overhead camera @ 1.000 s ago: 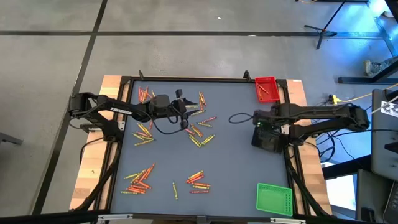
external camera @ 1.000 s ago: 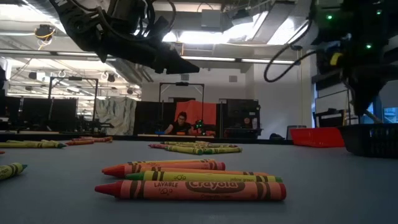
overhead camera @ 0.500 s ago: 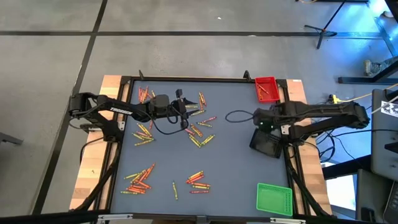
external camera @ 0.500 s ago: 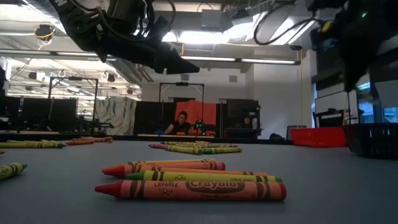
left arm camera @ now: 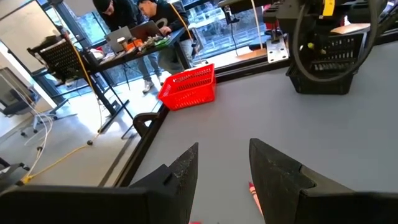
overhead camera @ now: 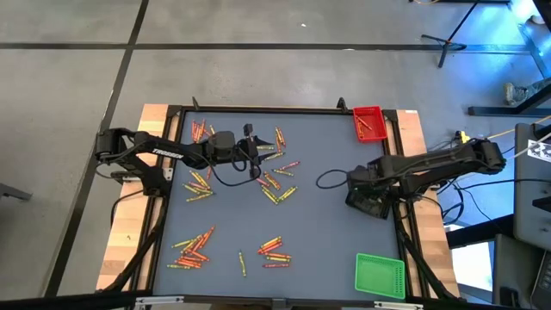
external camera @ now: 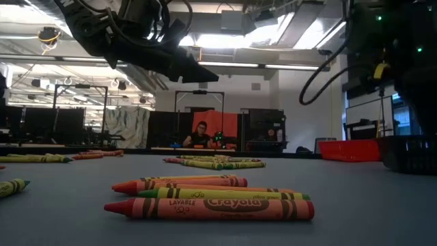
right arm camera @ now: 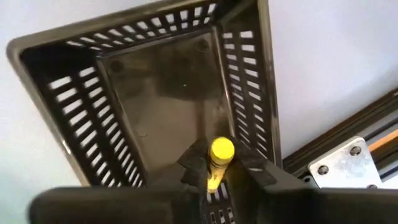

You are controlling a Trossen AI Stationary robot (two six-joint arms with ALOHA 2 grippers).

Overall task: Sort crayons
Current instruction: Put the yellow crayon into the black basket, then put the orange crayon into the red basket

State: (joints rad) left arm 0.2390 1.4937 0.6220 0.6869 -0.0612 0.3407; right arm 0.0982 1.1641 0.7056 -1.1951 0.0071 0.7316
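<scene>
Crayons, red, orange and yellow, lie flat in loose clusters on the grey table: mid-table (overhead camera: 275, 185), far left (overhead camera: 200, 129) and near left (overhead camera: 194, 245); in the low view some (external camera: 212, 205) lie close by. My left gripper (overhead camera: 261, 157) (left arm camera: 224, 155) hovers open above the mid-table cluster, pointing almost level toward the table's right. My right gripper (overhead camera: 366, 185) (right arm camera: 221, 171) points down over the black tray (right arm camera: 161, 93), shut on a yellow crayon (right arm camera: 219, 158). My right gripper pinches the yellow crayon's shaft (right arm camera: 214, 174) between its two fingers, coming from above and pointing down. The crayon stands roughly along the fingers, its upper end (right arm camera: 222, 149) toward the wrist. It is lifted clear, above the black tray's floor.
The black tray (overhead camera: 370, 202) sits by the table's right edge, a red tray (overhead camera: 369, 123) with a few crayons at the far right corner, and a green tray (overhead camera: 380, 275) at the near right. Bare grey table lies between the crayon clusters and the trays. People sit at desks beyond the table.
My right gripper has moved a little toward the table's near edge and down over the black tray, and its wrist has rolled.
</scene>
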